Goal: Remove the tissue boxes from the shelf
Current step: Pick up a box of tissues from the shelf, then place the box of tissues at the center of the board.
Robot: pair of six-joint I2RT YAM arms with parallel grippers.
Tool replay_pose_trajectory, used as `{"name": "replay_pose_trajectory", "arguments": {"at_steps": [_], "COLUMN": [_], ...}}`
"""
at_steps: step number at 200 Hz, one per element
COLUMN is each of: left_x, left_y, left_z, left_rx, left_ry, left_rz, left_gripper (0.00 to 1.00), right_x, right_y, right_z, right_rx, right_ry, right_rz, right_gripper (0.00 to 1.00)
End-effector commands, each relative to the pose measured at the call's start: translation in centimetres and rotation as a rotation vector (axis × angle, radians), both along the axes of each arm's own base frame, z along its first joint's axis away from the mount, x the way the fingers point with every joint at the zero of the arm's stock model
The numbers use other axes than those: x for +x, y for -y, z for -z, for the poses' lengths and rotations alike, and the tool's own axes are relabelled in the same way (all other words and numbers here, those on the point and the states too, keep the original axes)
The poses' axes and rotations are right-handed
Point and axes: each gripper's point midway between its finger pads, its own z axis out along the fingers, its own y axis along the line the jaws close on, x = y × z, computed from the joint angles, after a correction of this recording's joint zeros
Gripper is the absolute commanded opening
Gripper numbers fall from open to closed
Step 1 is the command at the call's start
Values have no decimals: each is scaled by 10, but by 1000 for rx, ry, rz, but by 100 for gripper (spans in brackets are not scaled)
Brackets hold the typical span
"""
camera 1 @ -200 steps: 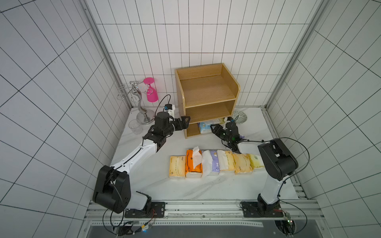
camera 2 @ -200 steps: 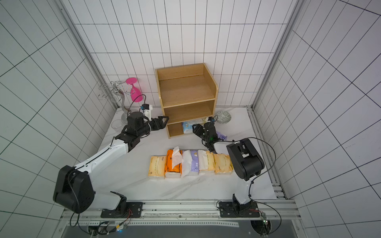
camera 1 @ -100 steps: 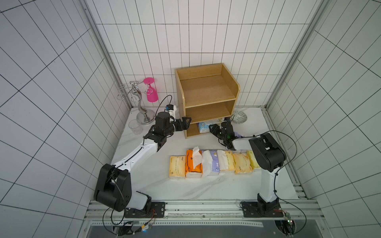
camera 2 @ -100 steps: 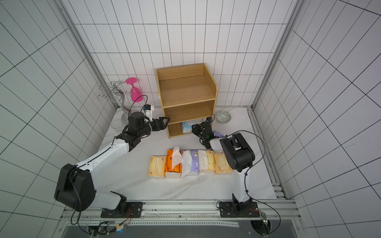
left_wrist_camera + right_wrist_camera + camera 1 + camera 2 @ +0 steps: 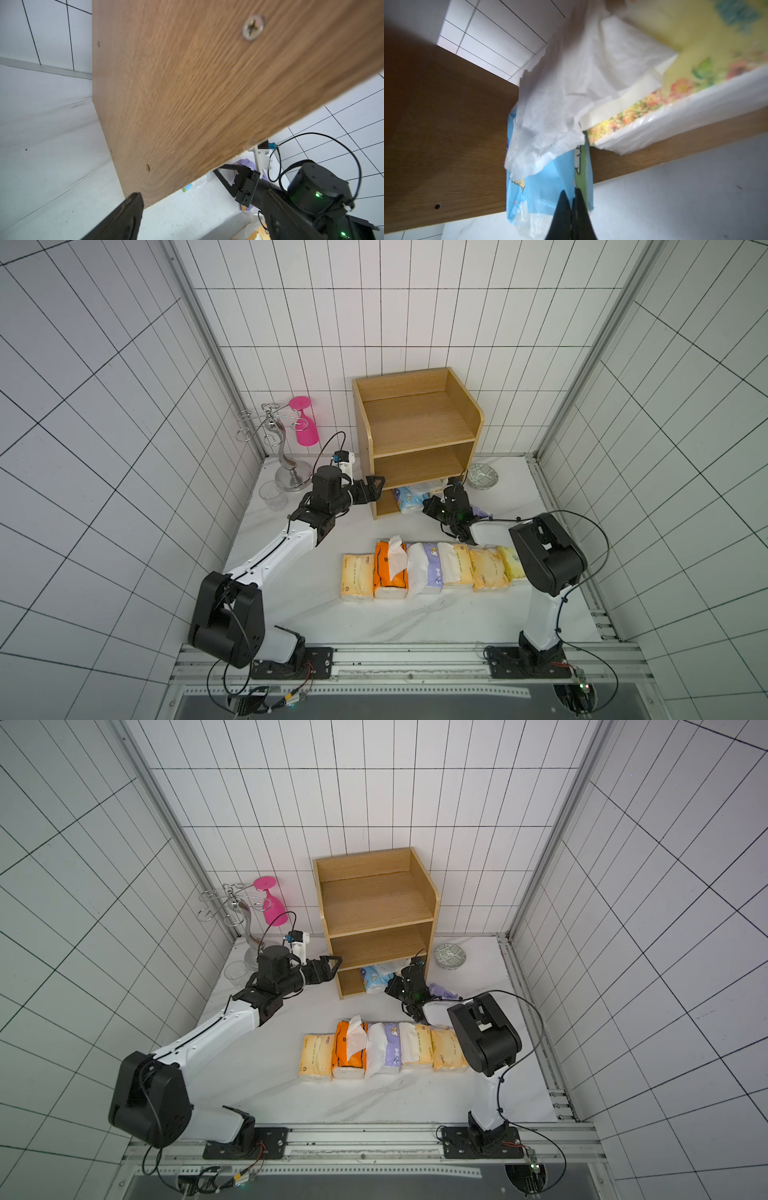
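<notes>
My right claw is pinched tight on the wrapper edge of the light blue pack. The pack pokes out of the shelf bottom tier, next to a yellow flowery pack. Lettering's too blurry to read, only cartoon prints. My left claw is spread wide by the shelf's side panel.

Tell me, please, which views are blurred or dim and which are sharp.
Right wrist view: the yellow floral pack is blurred, the light blue pack at the right tool sharper, the shelf shadowed. Left wrist view: the shelf's side panel is sharp, its grain clear. Both top views: sharp, evenly lit.
</notes>
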Motion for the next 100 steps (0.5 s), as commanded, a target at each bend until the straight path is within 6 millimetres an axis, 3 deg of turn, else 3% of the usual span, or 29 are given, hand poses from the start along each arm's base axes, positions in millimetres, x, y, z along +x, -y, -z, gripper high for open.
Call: {"name": "replay_pose_trajectory", "arguments": {"at_steps": [1, 100], "left_x": [-6, -27], "left_y": [-9, -14], "left_z": [-11, -34], "left_rx": [4, -40], "left_ry": [26, 45], "left_rz": [-31, -49], "left_gripper": [93, 93], "right_x": [-28, -114], "right_y": [4, 72], "right_z": [-1, 38], "right_rx": [-51, -182], "right_ry": [1, -116], "right_rz": [-49, 5], "right_gripper": [0, 0]}}
